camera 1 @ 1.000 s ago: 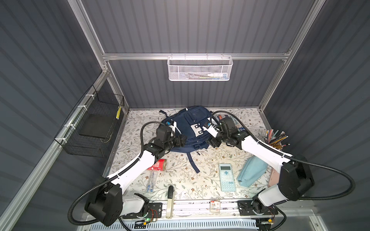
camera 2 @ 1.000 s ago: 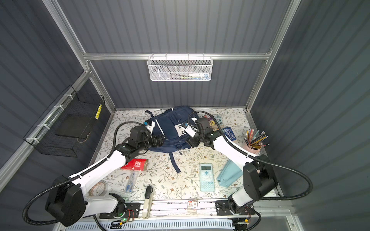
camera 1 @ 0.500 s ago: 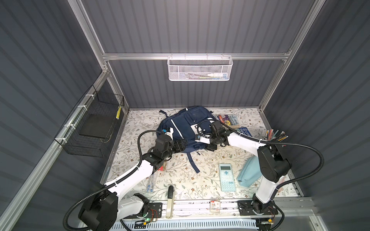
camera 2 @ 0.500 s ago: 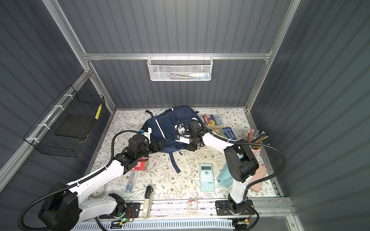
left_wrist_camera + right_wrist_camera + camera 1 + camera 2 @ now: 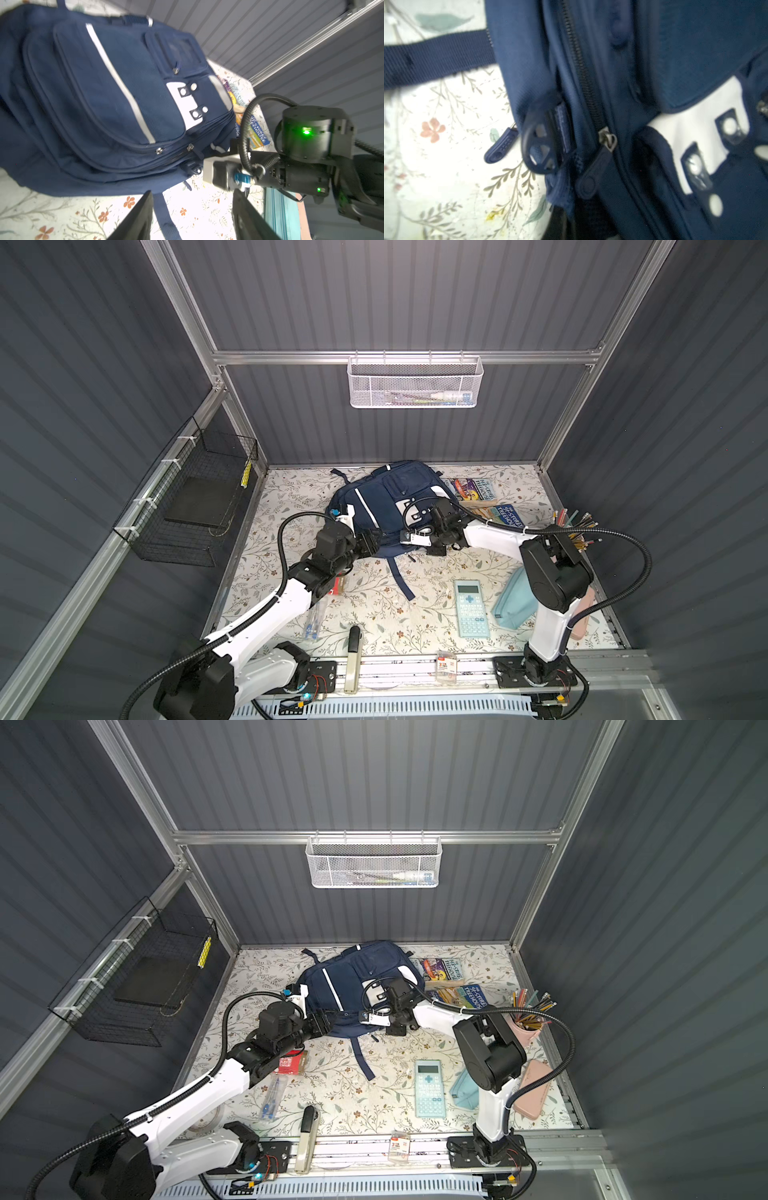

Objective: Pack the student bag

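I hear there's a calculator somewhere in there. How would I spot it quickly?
Start at the navy student bag at the back of the flowery table. Come toward the front edge, right of the bag's trailing strap: the calculator lies flat there. It is the pale teal slab with rows of keys, unlike the soft blue pouch beside it.

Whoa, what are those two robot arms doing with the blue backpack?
Two robot arms are working at the student bag, which lies flat on the flowery table. The right gripper is shut at the bag's near edge, by the zip pulls; whether it has pinched one is unclear. The left gripper is open beside that same edge, holding nothing. The calculator, blue pouch and books lie outside the bag, not packed yet.
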{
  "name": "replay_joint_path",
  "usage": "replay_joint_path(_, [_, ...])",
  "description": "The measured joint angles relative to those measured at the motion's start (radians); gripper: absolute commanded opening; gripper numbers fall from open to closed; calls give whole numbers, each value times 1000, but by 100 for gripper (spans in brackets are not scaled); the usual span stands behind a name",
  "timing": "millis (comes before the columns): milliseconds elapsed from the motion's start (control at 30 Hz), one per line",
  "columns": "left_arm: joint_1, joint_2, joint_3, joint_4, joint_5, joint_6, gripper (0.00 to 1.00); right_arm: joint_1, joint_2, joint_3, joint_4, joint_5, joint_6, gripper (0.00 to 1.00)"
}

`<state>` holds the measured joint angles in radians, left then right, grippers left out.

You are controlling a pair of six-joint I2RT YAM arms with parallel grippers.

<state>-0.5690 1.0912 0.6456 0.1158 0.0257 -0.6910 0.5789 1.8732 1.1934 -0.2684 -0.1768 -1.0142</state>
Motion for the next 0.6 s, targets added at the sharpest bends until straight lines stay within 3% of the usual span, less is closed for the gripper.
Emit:
replay_joint_path(133, [-24,18,-24,15,-14,17,55,0,-19,63,-91,-87,38,0])
replay_joint_path(367, [-216,166,-67,142,-85,45,54,0,-23,139,-192,-172,76,0])
replay_joint_path(467, [-230,201,-131,254,-114,47,47,0,-26,148,-226,-203,90,0])
replay_joint_path(600, [-240,224,-172,322,-156,78,53,-5,-49,149,-257,-249,102,0])
